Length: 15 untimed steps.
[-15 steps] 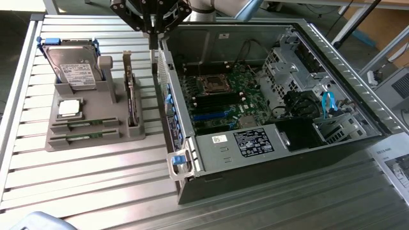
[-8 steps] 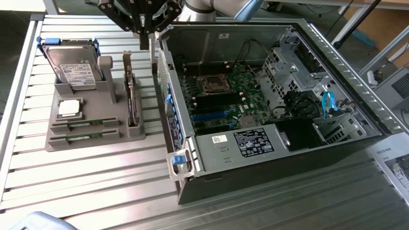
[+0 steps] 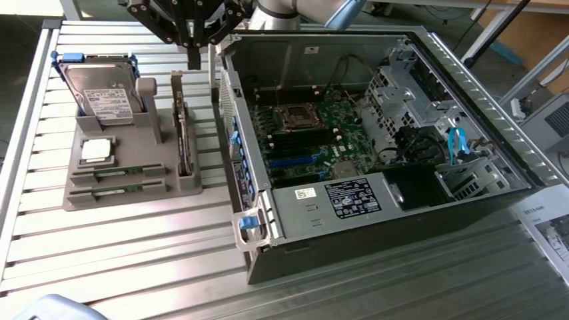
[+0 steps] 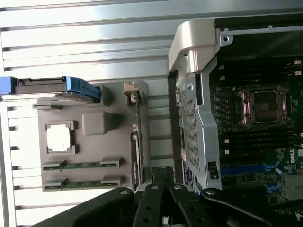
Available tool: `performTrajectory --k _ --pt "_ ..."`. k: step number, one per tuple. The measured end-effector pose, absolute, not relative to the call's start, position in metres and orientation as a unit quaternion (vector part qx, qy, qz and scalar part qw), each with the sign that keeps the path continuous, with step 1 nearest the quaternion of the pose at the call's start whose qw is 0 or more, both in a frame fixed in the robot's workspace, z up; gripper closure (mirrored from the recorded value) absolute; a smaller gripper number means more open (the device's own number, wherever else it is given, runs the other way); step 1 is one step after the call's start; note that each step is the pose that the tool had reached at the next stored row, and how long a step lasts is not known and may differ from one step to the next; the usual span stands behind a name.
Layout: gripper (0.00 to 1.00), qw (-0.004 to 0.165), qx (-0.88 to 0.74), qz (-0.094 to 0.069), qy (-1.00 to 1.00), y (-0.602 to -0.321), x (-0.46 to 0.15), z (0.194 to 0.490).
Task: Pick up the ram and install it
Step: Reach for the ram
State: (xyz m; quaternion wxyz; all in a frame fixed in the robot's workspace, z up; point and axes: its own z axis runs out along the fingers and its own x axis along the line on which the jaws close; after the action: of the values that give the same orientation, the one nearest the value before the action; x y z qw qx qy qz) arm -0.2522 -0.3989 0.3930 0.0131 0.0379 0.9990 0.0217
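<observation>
- Plainly, the task has not got under way: the ram (image 3: pixel 117 173) is two green sticks lying flat, side by side, in grooves of the grey holder (image 3: pixel 116 202). Neither has been lifted.
- The holder sits on the tabletop (image 3: pixel 133 253) toward the exterior view's left edge, just beside the open computer case (image 3: pixel 374 247).
- The ram takes up the holder's near edge, the end farthest from the hard drive (image 3: pixel 105 93), which stands upright at the holder's far edge.
- In the wrist view both sticks (image 4: pixel 80 164) lie seated in their grooves, with a square chip (image 4: pixel 59 138) in a recess just beside them.
- The end effector (image 3: pixel 194 63) hangs with its jaws together and nothing between them.
- It is above the holder's far corner on the case side, over the upright card (image 3: pixel 182 133), and touches neither.
- The ram is thus well apart from the end effector: lower, at the holder's opposite end and on the side away from the case.
- Both picking up and installing are left to do; no green stick can be seen standing in the dark slots (image 3: pixel 282 139) inside the case.
</observation>
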Motion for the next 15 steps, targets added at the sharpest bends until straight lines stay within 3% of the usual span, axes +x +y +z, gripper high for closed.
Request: performTrajectory --k 15 --pt "0.9 0.013 0.038 0.022 0.999 -0.399 -0.286 0.393"
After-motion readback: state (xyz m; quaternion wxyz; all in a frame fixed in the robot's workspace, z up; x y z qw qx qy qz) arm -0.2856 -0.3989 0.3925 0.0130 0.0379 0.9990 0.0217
